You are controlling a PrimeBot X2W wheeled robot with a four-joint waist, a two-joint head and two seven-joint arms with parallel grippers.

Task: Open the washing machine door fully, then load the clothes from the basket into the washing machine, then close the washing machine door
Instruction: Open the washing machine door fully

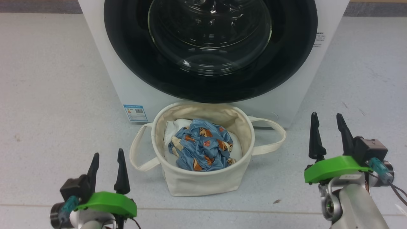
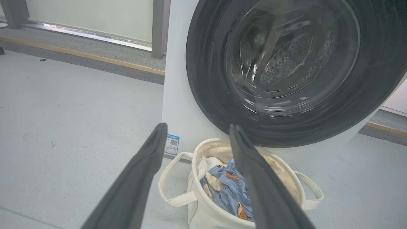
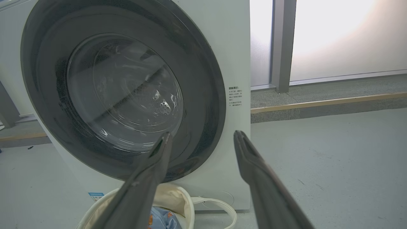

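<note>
The white washing machine [image 1: 105, 70] stands ahead with its round black-rimmed glass door [image 1: 210, 79] lying flat against its front. On the floor right before it sits the cream canvas basket [image 1: 203, 183], holding the blue animal-print clothes [image 1: 203, 148] on a white liner. My left gripper [image 1: 107, 159] hangs open at the lower left, left of the basket and apart from it. At the right, my right gripper [image 1: 327, 122] stands open with nothing between its fingers. The left wrist view shows the door [image 2: 216, 105], basket [image 2: 203, 210] and clothes [image 2: 227, 190]; the right wrist view shows the door [image 3: 203, 105].
Grey floor [image 1: 47, 95] lies open on both sides of the machine. A blue sticker [image 1: 135, 113] marks the machine's lower left front. Behind the machine run a raised kerb [image 3: 318, 103], a grey pillar [image 3: 281, 44] and pale wall panels.
</note>
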